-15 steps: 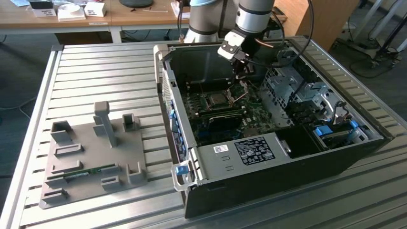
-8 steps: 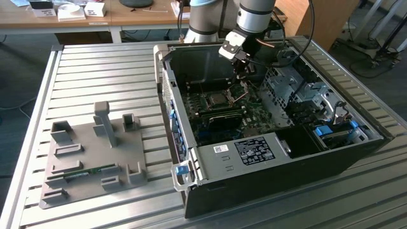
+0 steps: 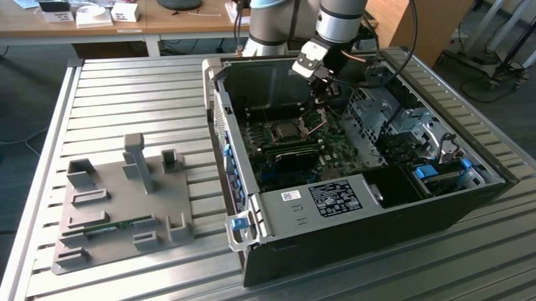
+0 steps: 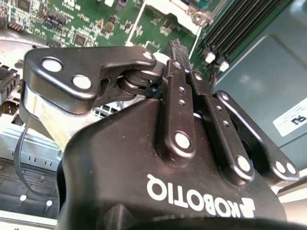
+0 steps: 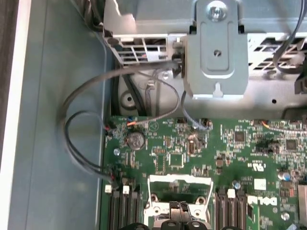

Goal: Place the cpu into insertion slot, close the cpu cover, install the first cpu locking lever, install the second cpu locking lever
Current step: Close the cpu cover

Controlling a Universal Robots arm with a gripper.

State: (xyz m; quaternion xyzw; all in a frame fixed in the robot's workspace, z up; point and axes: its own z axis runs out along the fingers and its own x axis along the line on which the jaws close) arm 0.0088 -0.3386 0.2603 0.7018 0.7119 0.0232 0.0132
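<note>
1. We count one robot arm [image 3: 339, 22], with one gripper [image 3: 321, 100] on it.
2. We count one open computer case [image 3: 469, 207], standing on one slatted metal table [image 3: 125, 100].
3. Inside the case we count one green circuit board [image 3: 335, 150], one insertion slot [image 3: 285, 130] and one cpu cover [image 5: 180, 178].
4. In the first wrist view we count one round coin battery [image 5: 135, 139] and four white clips [image 5: 125, 189] at the ends of the black memory slots [image 5: 120, 211].
5. On the table we count one grey fixture plate [image 3: 109, 182], and one green memory stick [image 3: 113, 226] lying on it.
</note>
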